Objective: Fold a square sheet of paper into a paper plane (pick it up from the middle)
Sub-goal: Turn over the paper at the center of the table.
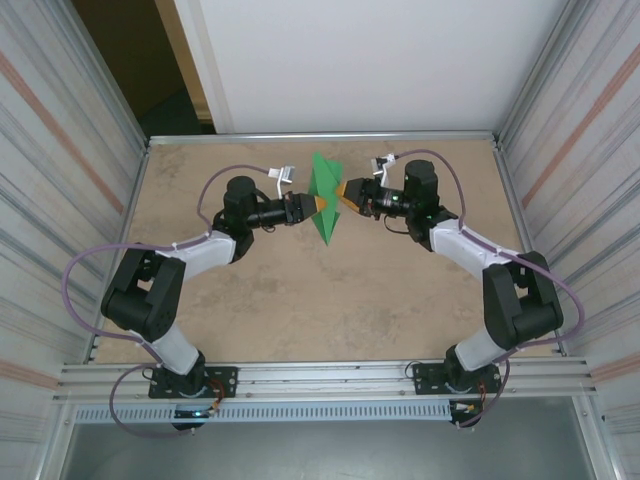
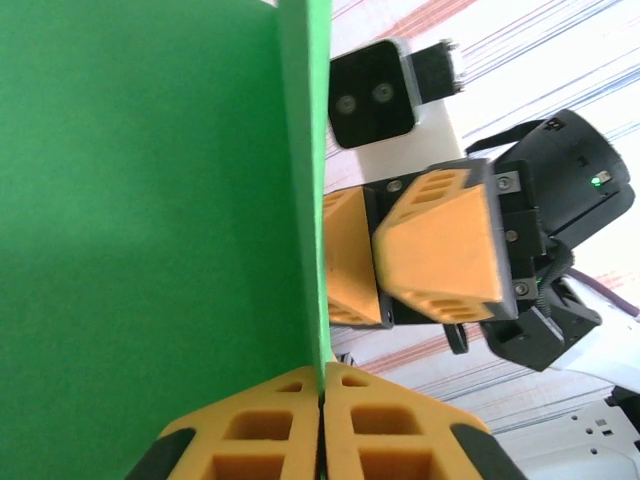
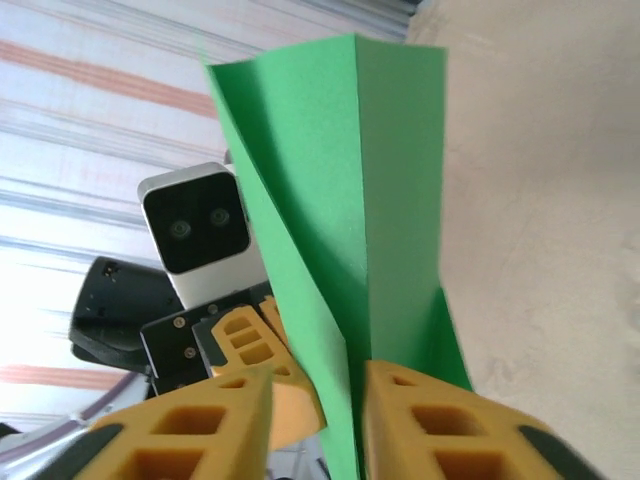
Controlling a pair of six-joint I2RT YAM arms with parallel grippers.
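Observation:
The bright green sheet of paper, folded into a narrow pointed shape with lengthwise creases, stands on edge in the air over the middle of the table. My left gripper is shut on its lower edge, and the paper edge runs up from between the closed orange fingertips. From the other side my right gripper faces it with its jaws apart. The folded layers rise out of the gap, close to the right-hand finger and apart from the left-hand one.
The tan table is walled by corrugated panels on the left and right, with a white wall behind. The two grippers' tips are nearly touching, each wrist camera looking into the other.

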